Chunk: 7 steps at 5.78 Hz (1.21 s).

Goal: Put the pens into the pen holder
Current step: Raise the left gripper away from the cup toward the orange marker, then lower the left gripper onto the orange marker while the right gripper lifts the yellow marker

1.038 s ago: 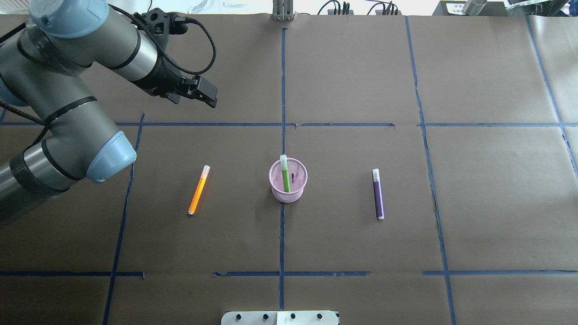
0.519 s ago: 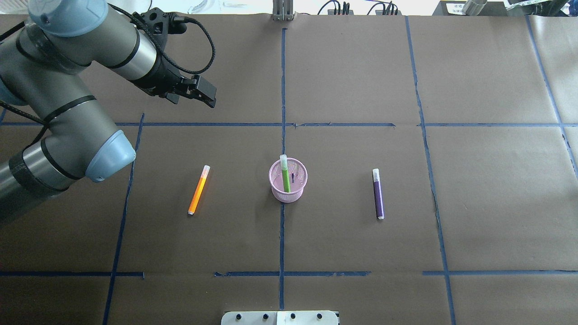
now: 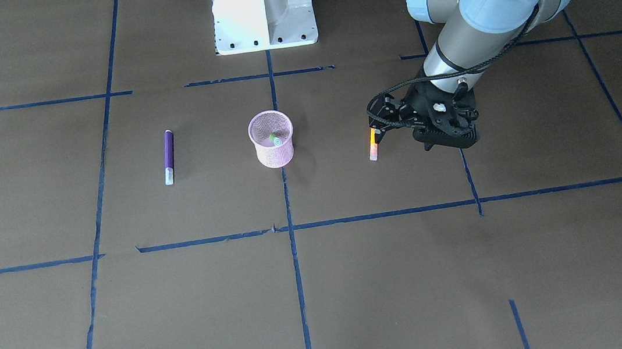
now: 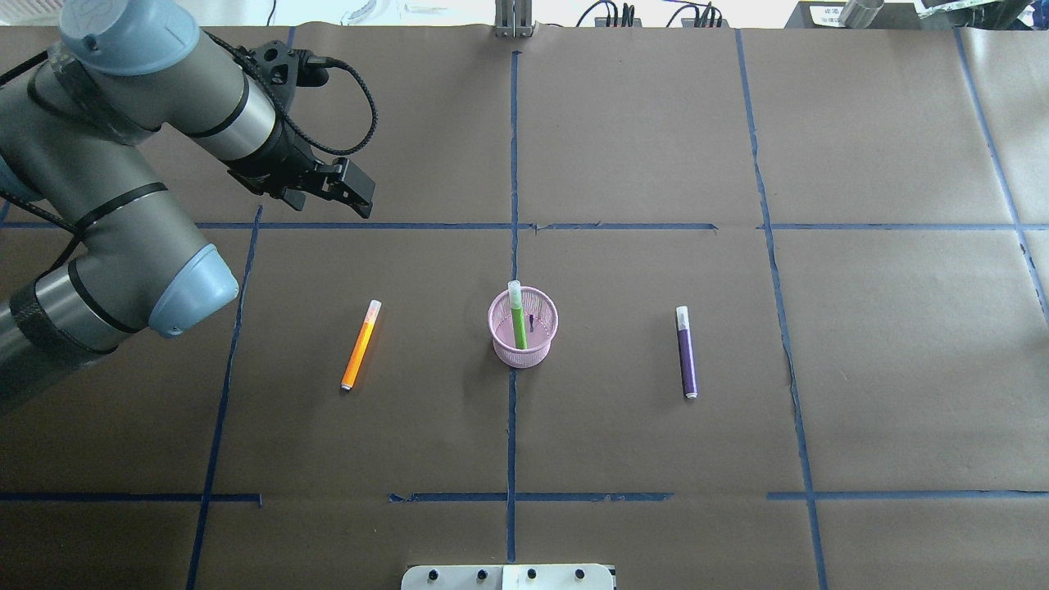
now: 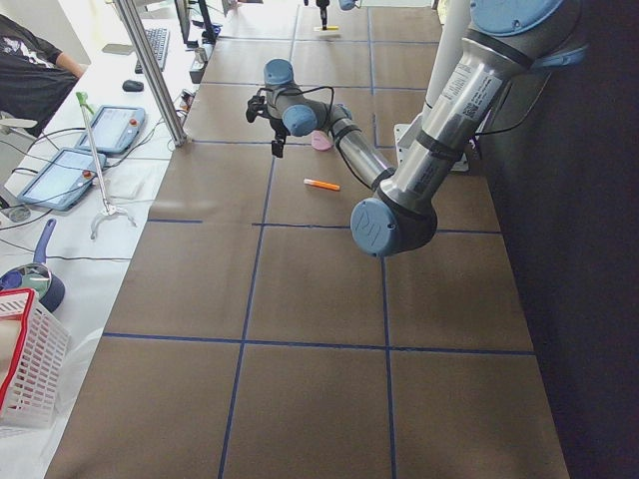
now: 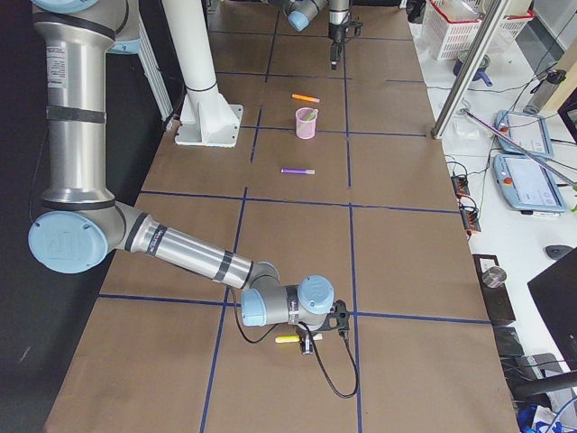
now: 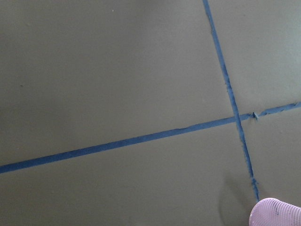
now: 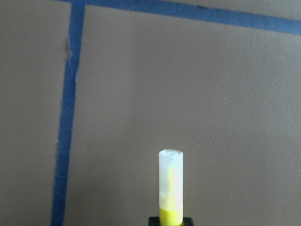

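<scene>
The pink mesh pen holder [image 4: 537,348] stands upright in the middle of the table [image 4: 656,451], right on one of the blue tape lines [image 4: 512,164]. The green pen [image 4: 519,321] is inside it, leaning, with its pale cap poking up past the far rim. The orange pen [image 4: 360,346] lies flat on the table to the holder's left and the purple pen [image 4: 687,354] lies flat to its right, both well apart from it with their pale caps pointing to the far side.

The left claw [image 4: 365,199] hangs above the table on the far left, beyond the orange pen, touching nothing. Its fingers are set wide open.

The right claw [image 6: 308,344] is low over the table's far right end, well away from all this. It is clamped on a yellow pen [image 8: 170,183], whose pale cap sticks straight out ahead of it.
</scene>
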### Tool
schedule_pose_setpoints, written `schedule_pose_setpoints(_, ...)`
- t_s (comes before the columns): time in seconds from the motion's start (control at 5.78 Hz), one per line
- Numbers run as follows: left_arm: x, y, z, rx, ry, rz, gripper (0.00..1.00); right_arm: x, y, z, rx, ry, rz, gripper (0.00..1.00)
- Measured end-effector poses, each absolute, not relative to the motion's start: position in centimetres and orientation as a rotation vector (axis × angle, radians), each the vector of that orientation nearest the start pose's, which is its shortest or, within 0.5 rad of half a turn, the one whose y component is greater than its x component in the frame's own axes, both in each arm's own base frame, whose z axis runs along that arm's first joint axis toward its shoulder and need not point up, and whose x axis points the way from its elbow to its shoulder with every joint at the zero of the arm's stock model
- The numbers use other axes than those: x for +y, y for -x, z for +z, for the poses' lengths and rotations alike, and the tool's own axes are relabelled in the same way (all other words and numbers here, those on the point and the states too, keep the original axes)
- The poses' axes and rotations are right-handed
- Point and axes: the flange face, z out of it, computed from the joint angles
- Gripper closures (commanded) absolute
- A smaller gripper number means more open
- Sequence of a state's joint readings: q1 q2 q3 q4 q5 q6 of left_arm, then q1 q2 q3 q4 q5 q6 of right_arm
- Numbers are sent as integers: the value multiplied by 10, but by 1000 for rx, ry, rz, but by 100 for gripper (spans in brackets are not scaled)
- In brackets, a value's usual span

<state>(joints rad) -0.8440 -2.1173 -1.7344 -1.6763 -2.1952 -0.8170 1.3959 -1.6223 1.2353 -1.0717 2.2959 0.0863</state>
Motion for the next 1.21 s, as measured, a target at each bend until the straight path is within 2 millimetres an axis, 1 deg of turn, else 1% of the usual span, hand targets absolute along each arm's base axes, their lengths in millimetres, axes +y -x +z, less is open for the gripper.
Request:
schedule_pose_setpoints(0.17,-524,-387,263,937,-133,229,0,-462,13,775,-739,-50,-123,100)
schedule_pose_setpoints(0.52,-484,-448,288,840,-167,414,0,-479,16,714,-757,-152,-130,100)
schedule_pose_setpoints(0.69,-471,-467,299,800,-187,479,0,-485,18,687,-765,-200,-142,100)
schedule_pose_setpoints(0.86,-468,-477,312,776,-181,501,0,-492,20,653,-784,-248,-145,100)
schedule_pose_setpoints(1.04,-467,-485,322,762,-165,507,0,-495,22,616,-826,-290,-139,100)
schedule_pose_setpoints(1.21,-466,-491,327,757,-151,504,0,-495,27,577,-875,-323,-128,100)
